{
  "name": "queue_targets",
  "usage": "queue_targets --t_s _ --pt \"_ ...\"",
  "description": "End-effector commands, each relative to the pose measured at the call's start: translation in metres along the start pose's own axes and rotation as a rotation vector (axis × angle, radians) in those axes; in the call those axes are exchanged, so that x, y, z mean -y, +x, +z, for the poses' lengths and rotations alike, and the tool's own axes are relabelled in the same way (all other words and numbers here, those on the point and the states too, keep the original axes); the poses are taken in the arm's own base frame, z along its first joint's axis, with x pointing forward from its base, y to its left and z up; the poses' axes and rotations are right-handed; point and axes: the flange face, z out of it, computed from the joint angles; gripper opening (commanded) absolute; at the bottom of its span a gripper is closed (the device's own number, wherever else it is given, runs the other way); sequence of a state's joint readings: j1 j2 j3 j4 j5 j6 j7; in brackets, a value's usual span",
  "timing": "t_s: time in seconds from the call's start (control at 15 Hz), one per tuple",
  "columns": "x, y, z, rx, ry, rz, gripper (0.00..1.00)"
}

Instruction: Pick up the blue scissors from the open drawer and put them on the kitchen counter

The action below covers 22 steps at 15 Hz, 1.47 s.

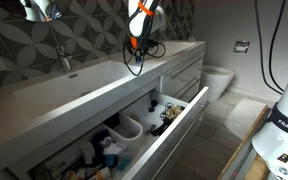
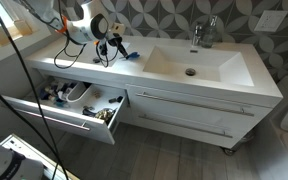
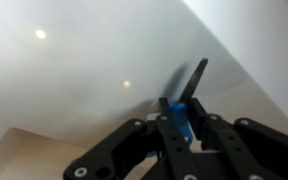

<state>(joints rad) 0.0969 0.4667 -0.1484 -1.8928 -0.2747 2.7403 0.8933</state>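
My gripper (image 3: pixel 181 118) is shut on the blue scissors (image 3: pixel 183 112), and a dark blade sticks out past the fingertips over the pale surface. In both exterior views the gripper (image 1: pixel 135 47) (image 2: pixel 108 52) hangs just above the kitchen counter (image 1: pixel 84 85) (image 2: pixel 169 80), beside the sink basin (image 2: pixel 189 62). A bit of blue from the scissors (image 2: pixel 128 55) shows at the fingers, close to the counter top. The open drawer (image 1: pixel 176 125) (image 2: pixel 52 117) is pulled out below, with clutter inside.
A faucet (image 2: pixel 197 35) (image 1: pixel 64 58) stands behind the basin. Closed white drawer fronts (image 2: pixel 194 108) sit next to the open drawer. A blue-and-white bundle (image 1: pixel 109 150) lies in the drawer. A toilet (image 1: pixel 219 80) stands past the counter. The robot base (image 1: pixel 284 130) is at the near edge.
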Motion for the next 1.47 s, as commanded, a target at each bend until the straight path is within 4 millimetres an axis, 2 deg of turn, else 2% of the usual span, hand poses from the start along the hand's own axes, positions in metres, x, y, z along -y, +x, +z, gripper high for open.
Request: queue_targets --t_s 0.0,0.2,0.4,0.47,0.67,1.13,1.4 --pt "0.004 0.002 0.004 0.007 0.012 -0.013 0.07" --pt "0.004 0.003 0.002 0.006 0.016 -0.021 0.42" --pt "0.004 0.003 -0.004 0.007 0.023 -0.03 0.63" --pt "0.004 0.004 -0.008 0.007 0.025 -0.03 0.77" --pt "0.003 0.005 -0.034 0.033 0.049 -0.028 0.98" --pt "0.006 -0.007 -0.147 0.229 0.139 -0.111 1.0" --pt "0.007 -0.028 -0.19 0.356 0.147 -0.256 1.0"
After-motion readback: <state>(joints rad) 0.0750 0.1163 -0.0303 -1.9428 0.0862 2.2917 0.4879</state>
